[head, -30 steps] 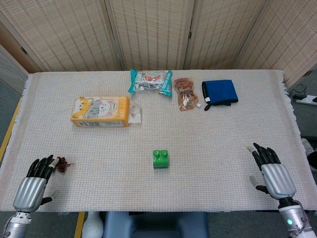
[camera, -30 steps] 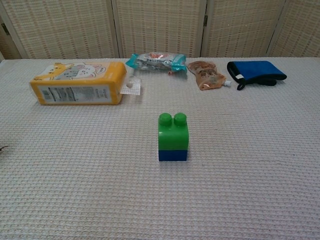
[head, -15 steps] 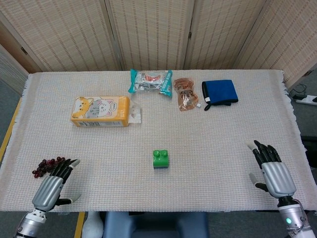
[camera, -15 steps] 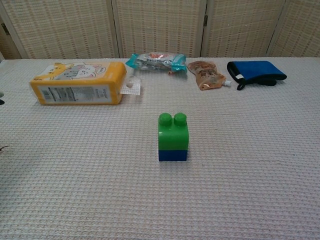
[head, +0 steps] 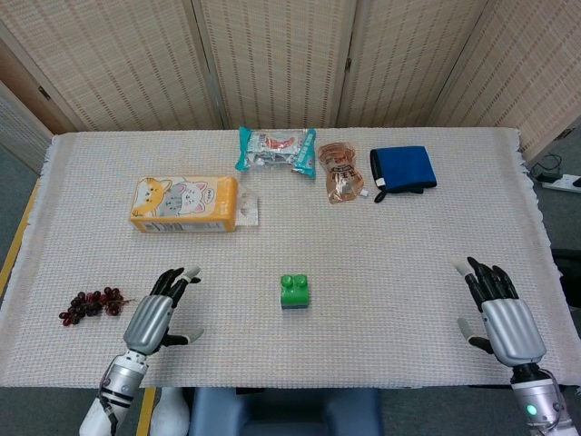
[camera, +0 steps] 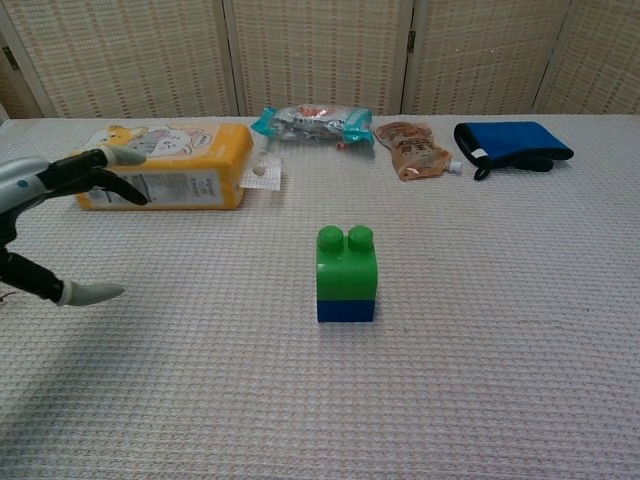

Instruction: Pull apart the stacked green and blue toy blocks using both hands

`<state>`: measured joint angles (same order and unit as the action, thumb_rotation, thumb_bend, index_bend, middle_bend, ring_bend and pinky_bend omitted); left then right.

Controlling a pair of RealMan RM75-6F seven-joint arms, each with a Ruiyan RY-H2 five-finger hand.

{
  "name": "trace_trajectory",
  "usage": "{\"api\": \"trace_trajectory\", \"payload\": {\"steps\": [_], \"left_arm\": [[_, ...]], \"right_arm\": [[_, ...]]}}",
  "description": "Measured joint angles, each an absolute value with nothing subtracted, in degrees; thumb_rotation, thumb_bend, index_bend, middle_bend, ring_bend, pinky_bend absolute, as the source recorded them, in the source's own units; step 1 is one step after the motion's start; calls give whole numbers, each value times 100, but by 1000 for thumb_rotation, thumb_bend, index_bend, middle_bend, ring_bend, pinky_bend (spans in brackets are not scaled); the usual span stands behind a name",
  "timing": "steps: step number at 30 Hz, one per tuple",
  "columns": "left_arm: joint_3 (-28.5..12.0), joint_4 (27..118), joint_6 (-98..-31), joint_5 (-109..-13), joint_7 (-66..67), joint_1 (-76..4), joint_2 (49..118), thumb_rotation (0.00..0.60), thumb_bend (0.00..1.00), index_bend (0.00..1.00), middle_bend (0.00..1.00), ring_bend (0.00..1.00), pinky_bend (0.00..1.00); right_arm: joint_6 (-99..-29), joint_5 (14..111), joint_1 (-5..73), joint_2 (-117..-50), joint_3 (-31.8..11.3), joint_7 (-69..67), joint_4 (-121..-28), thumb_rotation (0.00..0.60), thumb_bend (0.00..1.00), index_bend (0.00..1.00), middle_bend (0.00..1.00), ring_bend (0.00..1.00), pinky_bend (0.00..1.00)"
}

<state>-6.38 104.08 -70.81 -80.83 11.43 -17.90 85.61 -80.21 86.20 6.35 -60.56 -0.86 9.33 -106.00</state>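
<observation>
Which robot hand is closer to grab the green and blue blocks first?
Probably the left robot hand. It is open and sits nearer the blocks, with bare cloth between them. The right robot hand, also open, waits farther off near the table's edge and doesn't even show in the chest view.

- Bare counter (head: pixel 381 272) lies between my left hand (head: pixel 159 313) and the stacked green and blue blocks (head: pixel 293 292); nothing stands in that lane.
- Bare cloth also runs from my right hand (head: pixel 501 313) across to the stack, which has bare cloth on every side.
- The bunch of grapes (head: pixel 89 303) lies just outside my left hand, well apart from the stack.
- The yellow cat box (head: pixel 184 204), teal snack packet (head: pixel 277 150), brown pouch (head: pixel 339 171) and blue cloth (head: pixel 403 169) line the far side, well behind the stack.
</observation>
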Motion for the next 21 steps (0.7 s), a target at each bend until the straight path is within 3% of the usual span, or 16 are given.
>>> {"api": "trace_trajectory", "payload": {"steps": [9, 21], "left_arm": [[-983, 10196, -6866, -7232, 2373, -2348, 9705, 600, 225, 85, 261, 83, 54], [-1219, 9744, -6818, -6683, 3005, -2842, 10588, 600, 212, 68, 261, 59, 22]], "right_arm": [[-7816, 8392, 735, -5932, -197, 638, -10592, 600, 414, 0, 0, 0, 0], [-7533, 8299, 836, -5765, -194, 329, -10582, 600, 414, 0, 0, 0, 0]]}}
